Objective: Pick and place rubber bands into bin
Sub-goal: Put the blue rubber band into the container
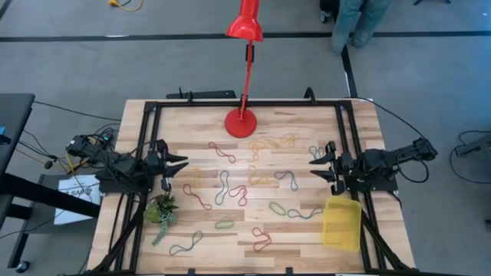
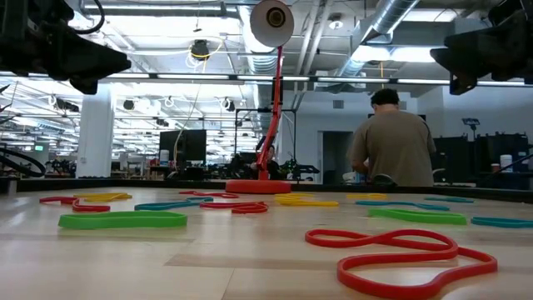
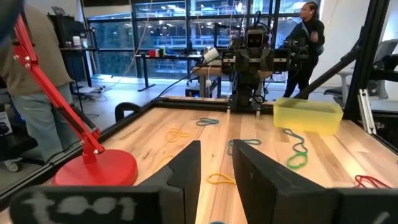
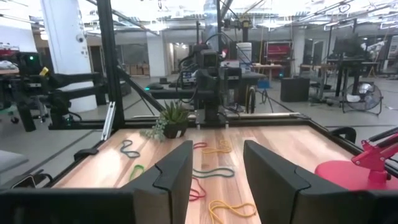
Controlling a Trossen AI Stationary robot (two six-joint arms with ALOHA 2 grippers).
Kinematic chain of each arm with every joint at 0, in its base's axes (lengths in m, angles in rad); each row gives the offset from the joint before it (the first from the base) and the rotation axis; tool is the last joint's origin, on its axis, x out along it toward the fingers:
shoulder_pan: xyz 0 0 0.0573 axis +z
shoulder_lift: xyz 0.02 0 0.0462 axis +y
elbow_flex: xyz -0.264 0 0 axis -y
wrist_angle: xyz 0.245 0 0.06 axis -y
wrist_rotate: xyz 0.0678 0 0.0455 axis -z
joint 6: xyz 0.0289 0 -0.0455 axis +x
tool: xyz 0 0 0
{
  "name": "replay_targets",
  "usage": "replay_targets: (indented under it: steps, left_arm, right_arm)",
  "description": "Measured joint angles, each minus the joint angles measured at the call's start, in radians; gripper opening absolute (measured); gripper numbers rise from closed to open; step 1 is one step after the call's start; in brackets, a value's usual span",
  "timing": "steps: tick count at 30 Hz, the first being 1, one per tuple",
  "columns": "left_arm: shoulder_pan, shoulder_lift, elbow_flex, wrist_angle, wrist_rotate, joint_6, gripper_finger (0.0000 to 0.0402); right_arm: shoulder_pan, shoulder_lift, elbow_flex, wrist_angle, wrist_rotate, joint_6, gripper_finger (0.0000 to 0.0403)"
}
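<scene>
A: On the surface (image 1: 253,234), just ahead of the right pincer (image 1: 316,162), where do the rubber bands (image 1: 230,192) lie?

B: Scattered between both arms. The nearest lies just inward, its length across the jaws' line. The bin (image 1: 342,222) sits beside the right arm, so that arm is handier.

A: And the jaws?

B: Both spread, empty; the left pincer (image 1: 179,167) waits opposite. Farther off, the plant (image 1: 162,211) hides little; the lamp (image 1: 244,121) stands clear of the far bands.
</scene>
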Motion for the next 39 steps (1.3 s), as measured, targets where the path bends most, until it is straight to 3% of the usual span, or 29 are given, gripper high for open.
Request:
replay_targets:
  steps: [39]
  left_arm:
    - [0.0, 0.0, 0.0, -0.006, -0.002, 0.032, 0.0082]
  right_arm:
    - [0.0, 0.0, 0.0, -0.001, 0.0, 0.0, 0.0138]
